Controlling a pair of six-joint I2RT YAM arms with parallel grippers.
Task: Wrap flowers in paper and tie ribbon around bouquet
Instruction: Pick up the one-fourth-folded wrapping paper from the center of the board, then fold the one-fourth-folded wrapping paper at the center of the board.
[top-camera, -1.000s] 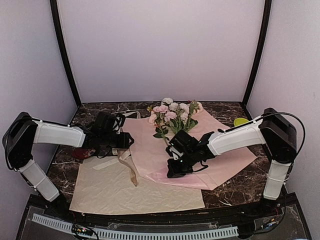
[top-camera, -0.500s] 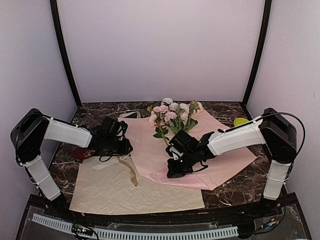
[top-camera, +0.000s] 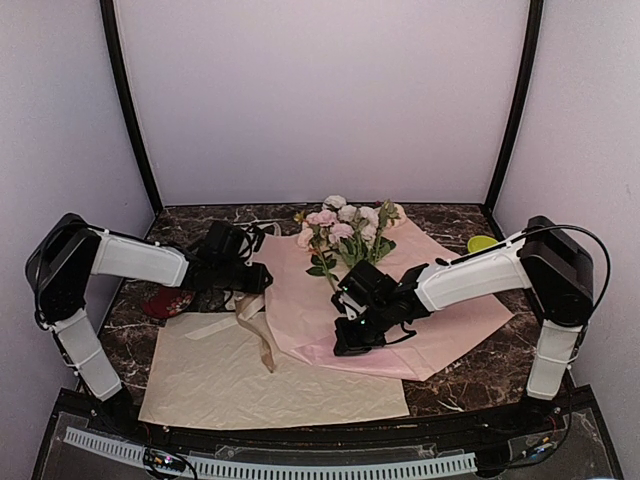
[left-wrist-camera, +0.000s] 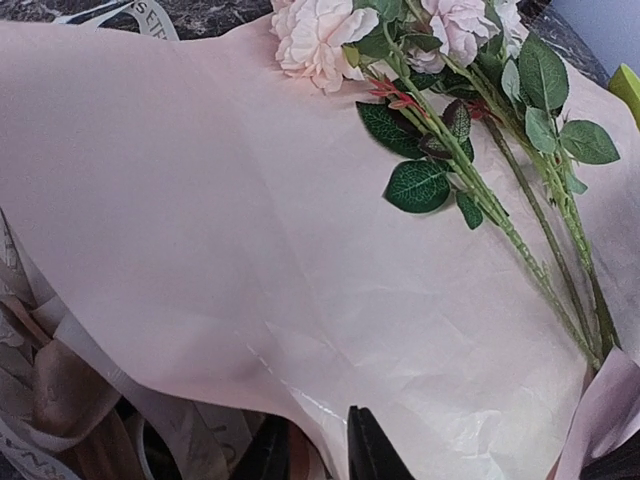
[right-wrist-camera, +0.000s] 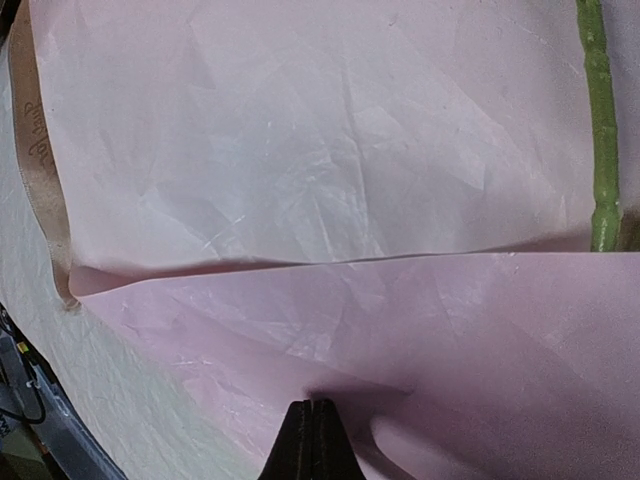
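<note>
The right gripper (right-wrist-camera: 312, 420) was closed, its two fingertips pressed together on the near edge of the pink paper (top-camera: 450, 310). This lifted a flap of the sheet, which lay folded back over the rest. Ahead of these tips and to their right, in the gripper's own camera, one green stem of the flowers (top-camera: 345, 222) lay along the paper. To their left the tan ribbon (top-camera: 262, 340) ran beside the paper's edge, on the cream sheet (top-camera: 280, 390). The left gripper (left-wrist-camera: 320, 448) stood at the opposite, left edge of the paper with its jaws a little apart. The edge of the sheet came down just to its fingertips, but I could not tell whether they touched it. Ahead of this gripper the paper spread out wide. The flowers lay on it ahead and to the right, the pink and cream heads farthest away and the stems running together toward the right gripper. The paper was one of two sheets in the scene, and apart from the raised flap it lay open under the flowers, not closed around them. Loose loops of the tan ribbon lay just to the left of and under the left gripper. A pale printed ribbon (left-wrist-camera: 150, 15) showed far ahead on the dark marbled table (top-camera: 470, 385). Far ahead of the right gripper and to its right, near the corner, stood a small yellow-green object (top-camera: 482, 243), perhaps a cup. It was too small to tell whether it held anything. A dark red object (top-camera: 165, 305) lay under the left arm, and its shape was not clear.
</note>
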